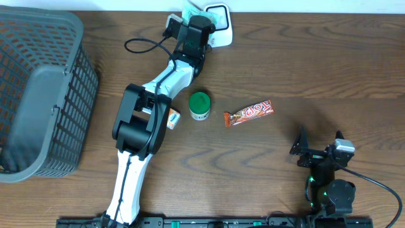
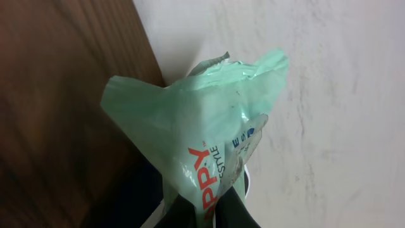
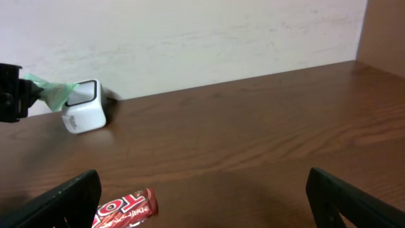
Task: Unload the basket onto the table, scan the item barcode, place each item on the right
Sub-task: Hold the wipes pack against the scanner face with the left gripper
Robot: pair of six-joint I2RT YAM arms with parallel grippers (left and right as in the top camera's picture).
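A pale green crinkled plastic packet (image 2: 202, 120) with red and blue print is held pinched at its lower end by the left claw (image 1: 192, 19), which is closed tightly on it. The packet is held at the far edge of the brown wooden table (image 1: 304, 57), just beside a small white box-shaped scanner (image 1: 220, 25) with a dark window; contact between the two cannot be told. The right claw (image 3: 202, 183) is seen spread wide and holding nothing, low over the near right part of the table. A red wrapped candy bar (image 1: 249, 113) is laid flat near the middle. Beside it a small jar with a green lid (image 1: 200, 106) is stood upright and closed, its contents hidden. A small orange and white carton (image 1: 172, 118) is partly covered by the left arm. A grey plastic mesh basket (image 1: 38, 95) is placed at the left edge, its grey floor seen through the open top.
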